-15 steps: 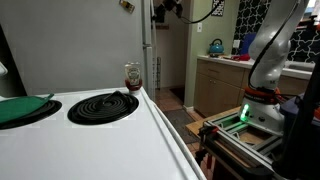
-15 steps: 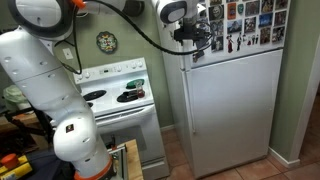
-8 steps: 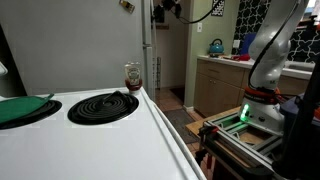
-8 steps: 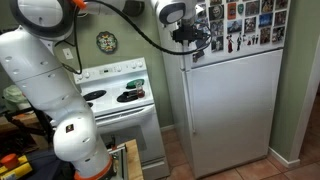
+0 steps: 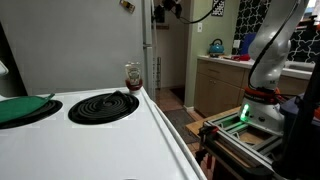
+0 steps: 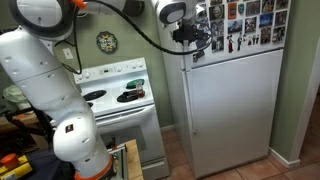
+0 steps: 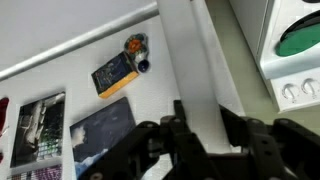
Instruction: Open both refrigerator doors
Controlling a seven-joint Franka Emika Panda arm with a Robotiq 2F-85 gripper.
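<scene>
wrist view puts the upper door right in front of me, with pictures and magnets stuck on it. a pale strip down its side runs between my fingers. my gripper was half open a second ago, and now it is squeezed tight on that strip. the view is blurry, so i think the strip is the door's edge or handle, but i can't be sure.

in an exterior view my gripper sits low on the upper door, on the side nearest the stove. it is just above the lower door. my arm has not moved, and both doors look flat and shut, same as before.

so the grab looks done, but the pull has not begun. next i would guess i pull the upper door out and swing it wide. the lower door comes after.
</scene>
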